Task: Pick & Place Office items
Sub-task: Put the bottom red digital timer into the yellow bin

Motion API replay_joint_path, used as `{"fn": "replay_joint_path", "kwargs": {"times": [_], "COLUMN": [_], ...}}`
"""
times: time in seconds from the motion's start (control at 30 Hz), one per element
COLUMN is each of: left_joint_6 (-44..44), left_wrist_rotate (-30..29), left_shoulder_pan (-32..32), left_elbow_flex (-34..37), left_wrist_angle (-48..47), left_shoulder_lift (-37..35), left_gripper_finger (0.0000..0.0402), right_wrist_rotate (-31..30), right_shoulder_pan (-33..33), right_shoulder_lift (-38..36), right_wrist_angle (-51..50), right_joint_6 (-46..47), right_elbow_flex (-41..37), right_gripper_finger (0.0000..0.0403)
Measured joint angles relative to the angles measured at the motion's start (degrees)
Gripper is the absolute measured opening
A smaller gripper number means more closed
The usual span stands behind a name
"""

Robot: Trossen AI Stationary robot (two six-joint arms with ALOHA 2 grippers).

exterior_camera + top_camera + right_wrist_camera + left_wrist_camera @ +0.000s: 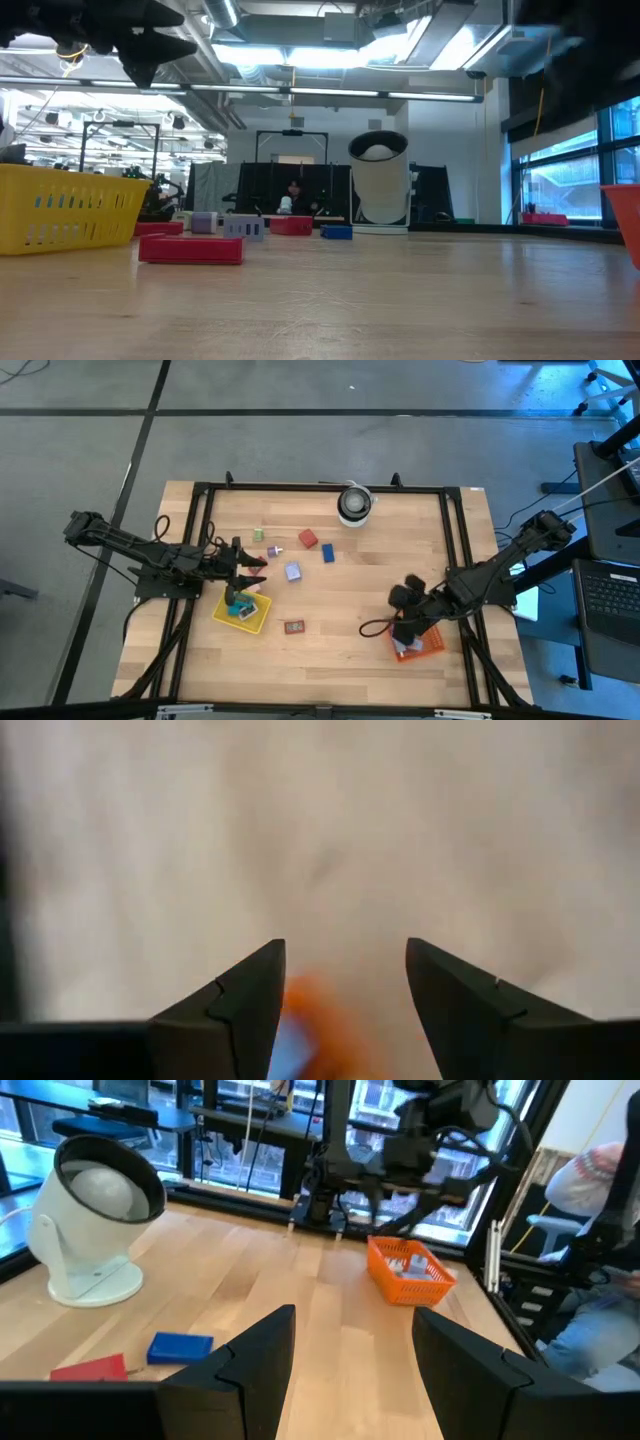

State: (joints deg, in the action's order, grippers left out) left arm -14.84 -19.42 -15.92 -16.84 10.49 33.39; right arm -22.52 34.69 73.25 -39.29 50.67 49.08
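I see both grippers released, nothing gripped: left gripper [352, 1342] jaws gape above the yellow mesh tray [243, 610], right gripper [343, 978] above the orange one [418, 646].

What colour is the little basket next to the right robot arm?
The small square mesh basket is orange, clearest in the left wrist view.

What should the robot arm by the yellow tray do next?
Probably swing out toward the lavender block nearby. The left gripper hangs open and empty beside the yellow tray, and several small pieces lie loose on the table.
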Motion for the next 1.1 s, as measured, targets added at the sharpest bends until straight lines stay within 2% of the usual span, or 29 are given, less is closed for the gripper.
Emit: {"fn": "replay_joint_path", "kwargs": {"times": [0.1, 0.17, 0.27, 0.33, 0.57, 0.83, 0.97, 1.1], "left_joint_6": [0.05, 0.01, 0.01, 0.56, 3.78, 4.03, 2.08, 0.67], "left_wrist_rotate": [-0.14, -0.3, -0.09, 1.12, 1.53, 1.63, 4.3, 5.44], "left_shoulder_pan": [0.01, 0.0, -0.11, -0.26, -0.48, -0.48, -0.47, -0.46], "left_elbow_flex": [0.0, -0.02, -0.02, -0.02, -0.02, -0.02, -0.02, -0.02], "left_wrist_angle": [1.25, 2.32, 2.59, 2.61, 2.63, 2.79, 2.75, 2.69], "left_shoulder_lift": [0.0, -0.02, -0.02, -0.02, -0.02, -0.02, 1.08, 4.02], "left_gripper_finger": [0.0198, 0.0198, 0.0198, 0.0198, 0.0198, 0.0198, 0.0199, 0.0199], "right_wrist_rotate": [-18.46, -27.91, -38.09, -41.93, -41.2, -41.75, -39.71, -33.35], "right_shoulder_pan": [-0.41, -0.66, -0.3, 0.35, 0.65, -0.17, -0.68, -2.84], "right_shoulder_lift": [0.0, 0.0, 0.0, -0.11, -5.08, -19.5, -27.51, -33.77], "right_wrist_angle": [0.31, 0.48, 0.59, 0.71, 3.06, 5.4, 11.92, 24.5], "right_joint_6": [-1.35, -0.41, 0.0, 1.62, 3.83, 2.14, -5.93, -22.57], "right_elbow_flex": [0.0, 0.0, -0.24, -0.99, -7.38, -16.33, -20.54, -24.41], "right_gripper_finger": [0.0211, 0.0211, 0.0211, 0.0211, 0.0211, 0.0211, 0.0211, 0.0211]}}
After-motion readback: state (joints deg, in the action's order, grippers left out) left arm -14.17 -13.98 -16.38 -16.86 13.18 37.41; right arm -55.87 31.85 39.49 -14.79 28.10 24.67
